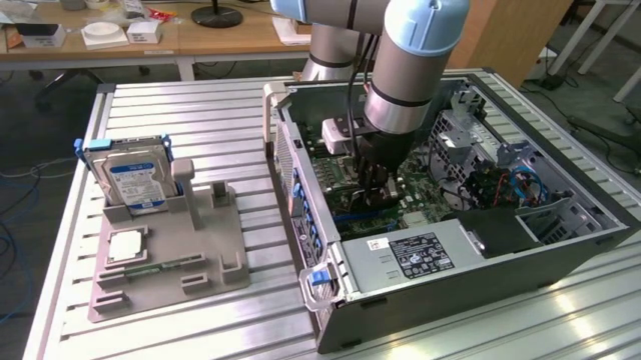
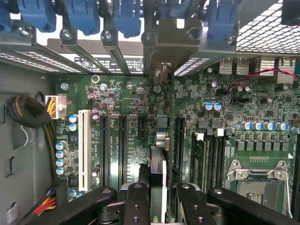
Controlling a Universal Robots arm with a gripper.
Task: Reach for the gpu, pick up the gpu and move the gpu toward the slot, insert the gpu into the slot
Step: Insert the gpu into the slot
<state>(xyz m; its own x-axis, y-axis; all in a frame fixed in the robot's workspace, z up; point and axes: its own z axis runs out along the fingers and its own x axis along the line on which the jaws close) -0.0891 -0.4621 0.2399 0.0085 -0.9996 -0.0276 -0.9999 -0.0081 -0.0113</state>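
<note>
A: Exterior view, what's in what?

B: Open grey metal PC case (image 1: 561, 247) lying on its side on the ribbed aluminium table (image 1: 200, 112). Inside: green motherboard (image 1: 425, 206), grey PSU box w/ black label (image 1: 416, 255), red/blue cables toward the exterior view's right. Light-blue and silver robot arm (image 1: 406, 67) reaches down into the case; black gripper (image 1: 376, 196) low over the board, fingers hard to make out here.

A: And outside the case?

B: Grey plastic parts tray (image 1: 170, 262) on the exterior view's left. Blue-labelled silver hard drive (image 1: 135, 180) stands upright in its rear holder; small square silver processor chip (image 1: 127, 244) lies flat in a recess nearer the front.

A: Wrist view?

B: Looking down along the black fingers (image 2: 136, 206). Jaws narrow, clamped on the thin green gpu card (image 2: 158, 180), seen edge-on, upright between them. Its silver end bracket (image 2: 178, 44) sits at the case's rear wall among the blue slot clips (image 2: 126, 16). Card stands in line over the black expansion slots (image 2: 123, 145) on the board; can't tell if fully seated. White slot (image 2: 84, 150) off to one side, empty CPU socket (image 2: 255, 180) on the other.
</note>
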